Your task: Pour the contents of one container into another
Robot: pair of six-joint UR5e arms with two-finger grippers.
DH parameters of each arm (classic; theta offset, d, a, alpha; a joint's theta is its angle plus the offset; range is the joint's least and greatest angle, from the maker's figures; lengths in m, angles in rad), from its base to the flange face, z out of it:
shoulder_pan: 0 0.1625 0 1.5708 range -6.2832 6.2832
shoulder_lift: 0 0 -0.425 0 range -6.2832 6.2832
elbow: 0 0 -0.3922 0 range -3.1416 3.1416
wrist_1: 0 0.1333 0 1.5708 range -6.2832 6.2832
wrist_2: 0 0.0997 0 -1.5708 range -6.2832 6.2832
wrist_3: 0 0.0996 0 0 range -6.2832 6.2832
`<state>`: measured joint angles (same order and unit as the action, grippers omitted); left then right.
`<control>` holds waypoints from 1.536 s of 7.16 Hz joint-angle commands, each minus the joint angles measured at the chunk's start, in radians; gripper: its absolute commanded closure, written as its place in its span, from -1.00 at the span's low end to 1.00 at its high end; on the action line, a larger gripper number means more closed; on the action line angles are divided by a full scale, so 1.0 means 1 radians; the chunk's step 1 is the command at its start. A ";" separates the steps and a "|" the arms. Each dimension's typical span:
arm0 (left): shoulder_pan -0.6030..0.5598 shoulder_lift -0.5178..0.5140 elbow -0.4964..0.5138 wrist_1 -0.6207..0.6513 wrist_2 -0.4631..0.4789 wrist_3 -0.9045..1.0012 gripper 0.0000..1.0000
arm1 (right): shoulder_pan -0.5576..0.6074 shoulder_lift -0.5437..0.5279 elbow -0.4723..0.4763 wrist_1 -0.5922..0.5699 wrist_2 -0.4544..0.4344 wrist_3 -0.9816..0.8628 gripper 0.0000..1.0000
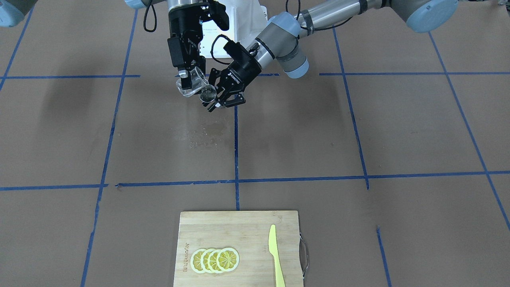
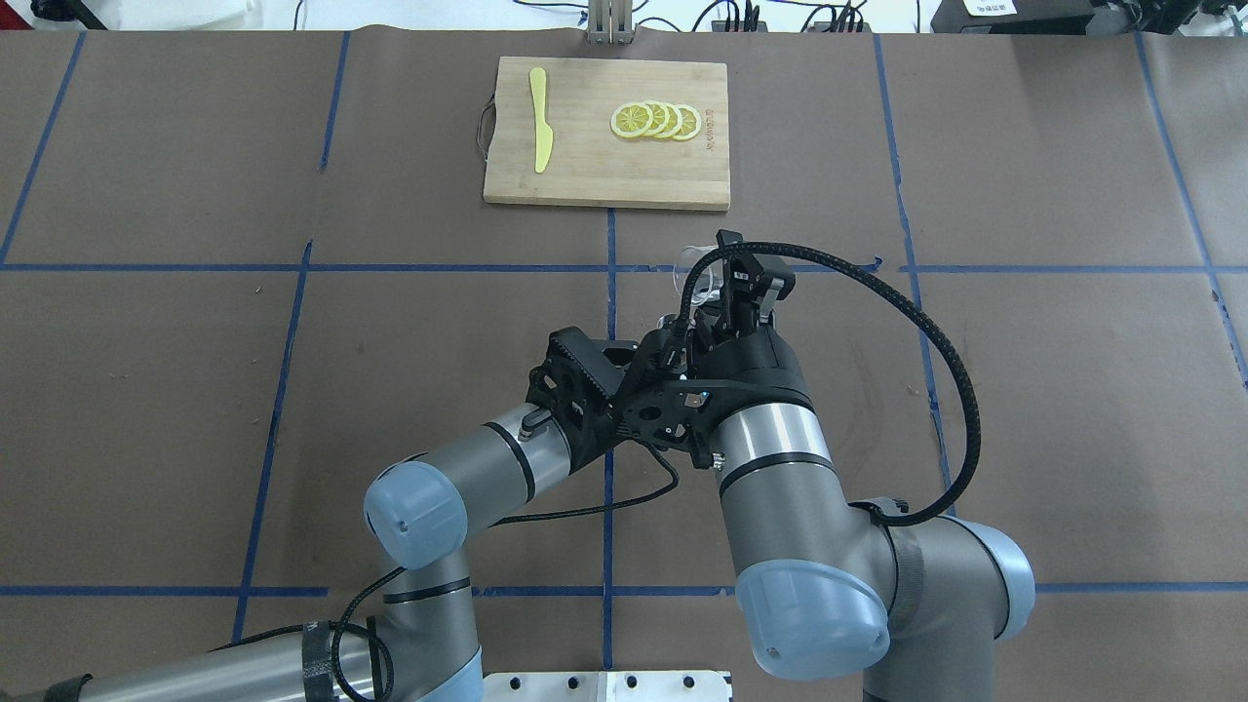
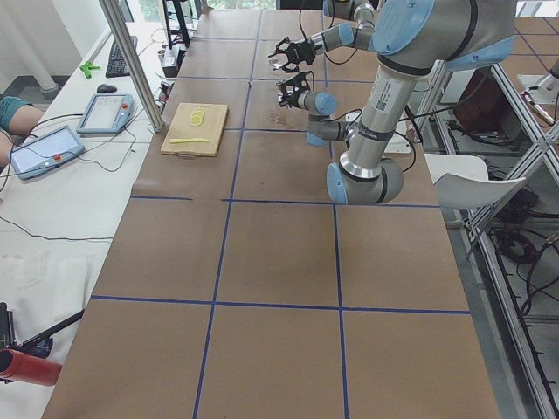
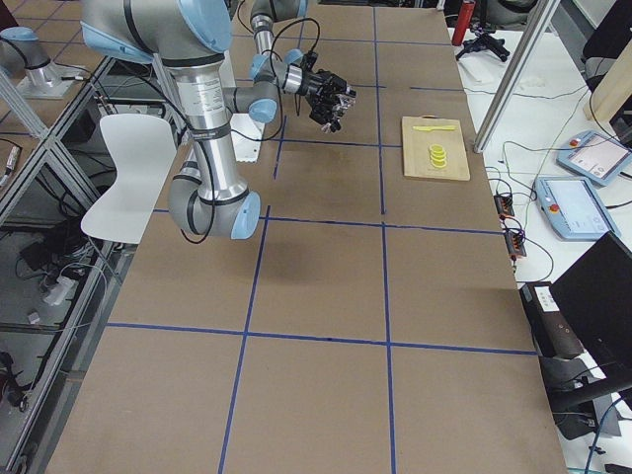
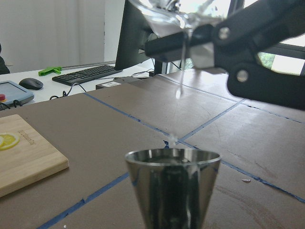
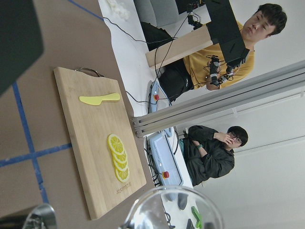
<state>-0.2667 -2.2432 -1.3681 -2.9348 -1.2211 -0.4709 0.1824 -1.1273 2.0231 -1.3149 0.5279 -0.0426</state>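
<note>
The clear glass cup (image 1: 194,83) is held tilted in the air, with my right gripper (image 1: 187,79) shut on it. Its lip hangs just over the shiny steel jigger (image 1: 208,95), which my left gripper (image 1: 213,99) is shut on. In the left wrist view a thin stream of water (image 5: 183,62) falls from the glass cup (image 5: 167,12) toward the jigger's open mouth (image 5: 172,157). In the overhead view the glass cup (image 2: 694,265) peeks out beyond the right gripper (image 2: 729,292), and the left gripper is mostly visible beside the right wrist.
A wooden cutting board (image 1: 247,223) lies near the far edge with several lemon slices (image 1: 215,260) and a yellow knife (image 1: 275,255). A wet patch (image 1: 207,129) marks the paper below the grippers. Two people (image 6: 214,143) sit past the table's end.
</note>
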 commanded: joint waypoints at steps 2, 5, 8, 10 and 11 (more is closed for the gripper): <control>0.000 0.001 0.000 -0.001 0.000 -0.002 1.00 | 0.000 0.003 0.031 0.000 0.033 0.133 1.00; -0.002 0.005 -0.008 -0.003 0.002 -0.005 1.00 | 0.005 0.001 0.061 0.017 0.052 0.341 1.00; -0.009 0.011 -0.022 -0.007 0.005 -0.006 1.00 | 0.023 -0.040 0.063 0.129 0.075 0.590 1.00; -0.020 0.039 -0.064 -0.009 0.008 -0.009 1.00 | 0.038 -0.100 0.100 0.129 0.086 0.662 1.00; -0.025 0.063 -0.089 -0.012 0.012 -0.011 1.00 | 0.049 -0.115 0.101 0.129 0.107 0.767 1.00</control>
<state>-0.2862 -2.2055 -1.4275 -2.9442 -1.2126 -0.4795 0.2196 -1.2164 2.1143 -1.1860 0.6167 0.6243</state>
